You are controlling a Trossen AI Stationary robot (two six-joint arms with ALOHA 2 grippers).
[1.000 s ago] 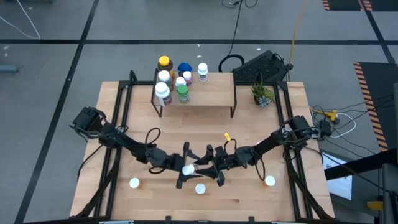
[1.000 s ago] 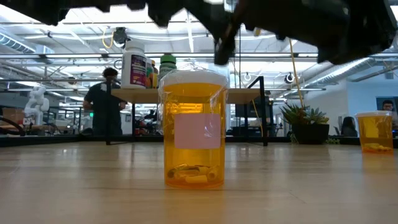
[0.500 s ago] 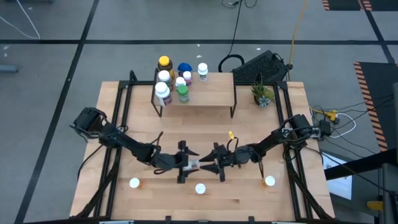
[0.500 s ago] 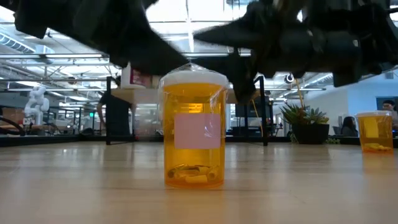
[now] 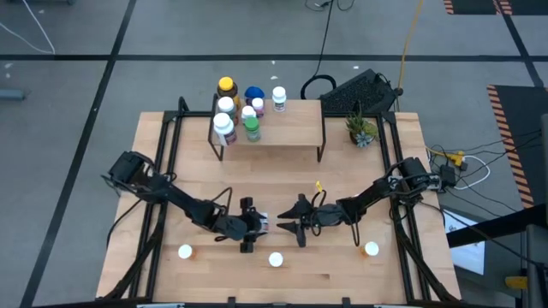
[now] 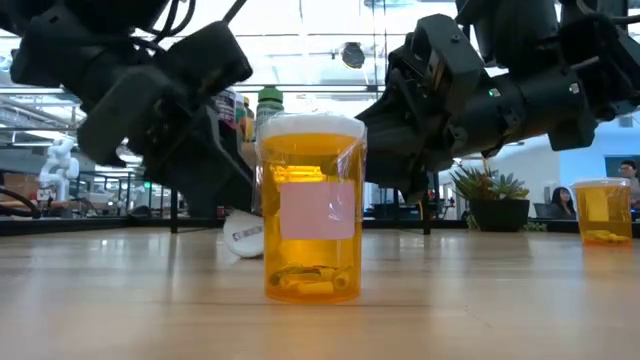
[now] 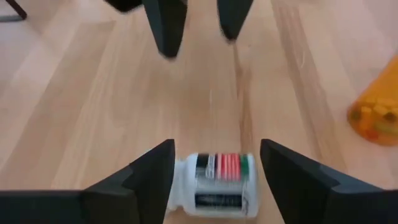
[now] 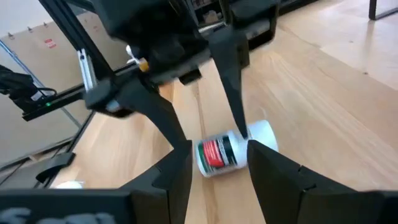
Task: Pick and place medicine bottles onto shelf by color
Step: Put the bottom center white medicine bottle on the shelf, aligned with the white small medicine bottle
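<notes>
A white medicine bottle [image 7: 219,182] with a red-striped label lies on its side on the table, mid-front. My left gripper [image 7: 216,149] is open and low over it, one finger beside the cap end and one beside the base end. My right gripper [image 5: 289,226] faces it from the table's right, open, with its fingertips just short of the bottle [image 8: 224,151]. The shelf [image 5: 287,128] stands at the far side, with several bottles at its left end. My left gripper straddles the white bottle lengthwise, its fingers slanting down from the table's left. A narrow gap seems to show beside the base end [image 7: 252,183]. At the cap end [image 7: 177,180] I cannot tell whether the finger touches. The bottle rests on the table.
Three orange bottles with white caps stand along the near side [image 5: 185,251], [image 5: 276,259], [image 5: 371,249]; the middle one [image 6: 312,210] is close in front of both grippers. A potted plant [image 5: 361,128] stands at the far right. The shelf's right end is bare.
Both grippers have shifted a little toward the far edge and come down low. The white bottle, up between them a second ago, now lies on its side on the table. My right gripper has drawn back toward the table's right, off the bottle.
</notes>
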